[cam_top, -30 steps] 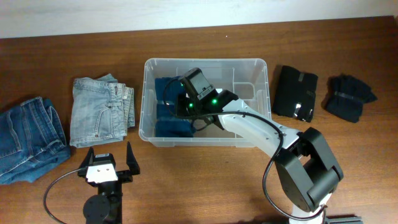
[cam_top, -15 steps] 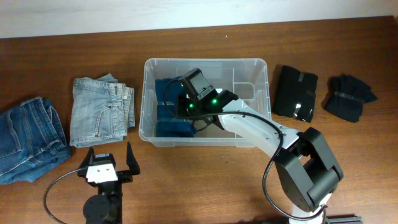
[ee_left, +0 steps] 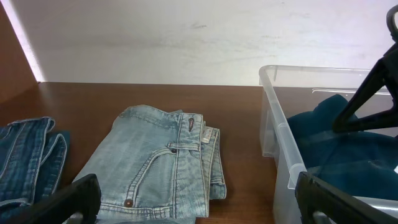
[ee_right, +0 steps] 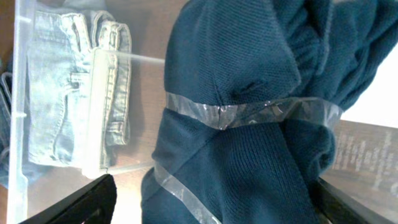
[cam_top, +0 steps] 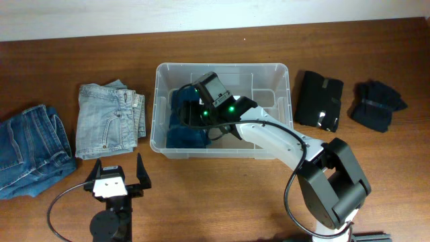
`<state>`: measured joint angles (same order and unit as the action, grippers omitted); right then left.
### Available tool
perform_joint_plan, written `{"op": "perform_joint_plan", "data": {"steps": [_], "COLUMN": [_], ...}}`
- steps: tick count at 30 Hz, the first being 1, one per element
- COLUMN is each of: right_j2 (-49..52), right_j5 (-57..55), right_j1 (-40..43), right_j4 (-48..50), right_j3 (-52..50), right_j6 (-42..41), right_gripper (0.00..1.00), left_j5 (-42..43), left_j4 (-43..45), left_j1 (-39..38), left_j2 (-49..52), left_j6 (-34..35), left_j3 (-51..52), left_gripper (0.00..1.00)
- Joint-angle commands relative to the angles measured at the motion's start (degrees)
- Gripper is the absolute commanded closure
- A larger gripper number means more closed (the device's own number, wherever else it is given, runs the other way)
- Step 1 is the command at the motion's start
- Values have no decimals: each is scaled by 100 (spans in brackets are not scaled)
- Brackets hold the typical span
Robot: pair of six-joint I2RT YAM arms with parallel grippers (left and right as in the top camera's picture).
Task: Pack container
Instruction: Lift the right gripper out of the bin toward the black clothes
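Note:
The container (cam_top: 222, 66), a clear plastic bin, stands at the table's middle. A teal knit garment (cam_top: 180, 134) bound with clear tape (ee_right: 249, 115) lies in its left part. My right gripper (cam_top: 191, 114) is down inside the bin over this garment (ee_right: 249, 143). Its jaws are open, one finger on each side of the cloth (ee_right: 211, 205). The bin's white label (ee_right: 367, 155) shows beside the garment. My left gripper (cam_top: 118, 167) hovers open near the front edge with nothing in it (ee_left: 199, 205), facing the folded light jeans (ee_left: 155, 162) and the bin's left wall (ee_left: 280, 134).
Folded light jeans (cam_top: 107, 119) lie left of the bin, and darker jeans (cam_top: 30, 148) lie at the far left. Right of the bin are a black folded garment (cam_top: 320, 99) and a dark navy bundle (cam_top: 377, 104). The wall runs along the table's back.
My right gripper's jaws have spread from shut to wide open, letting go of the teal garment, which now rests in the bin. The left arm has not moved.

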<state>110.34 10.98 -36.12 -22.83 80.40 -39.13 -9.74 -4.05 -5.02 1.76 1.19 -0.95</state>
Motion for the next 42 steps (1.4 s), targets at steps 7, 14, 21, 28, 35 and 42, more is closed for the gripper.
{"op": "perform_joint_plan", "data": {"steps": [7,14,21,28,35,42], "right_j2": [-254,-466,-466,-444,-385,-378], "right_j5": [105,35,35,33,-264,96], "right_j1": [673,1445,3353,4972,5807,6389], "right_j4": [-1543,-4004,-5493,-5755,-5313,-4054], "right_j3": [1080,3226,4057,3722,3014,1709], "right_j6": [1353,2059,2430,2994,3045,3056], "right_gripper": [11,8,5,3,1,1], "left_j5": [-59,-61,-61,-59,-59,-61], "left_j4": [20,20,20,20,20,20], "left_j1": [28,28,28,28,28,28], "left_j2": [-11,-11,-11,-11,-11,-11], "left_j6": [55,55,55,55,55,55], "left_j3": [39,39,39,39,39,39], "left_gripper": [1,1,1,1,1,1]}}
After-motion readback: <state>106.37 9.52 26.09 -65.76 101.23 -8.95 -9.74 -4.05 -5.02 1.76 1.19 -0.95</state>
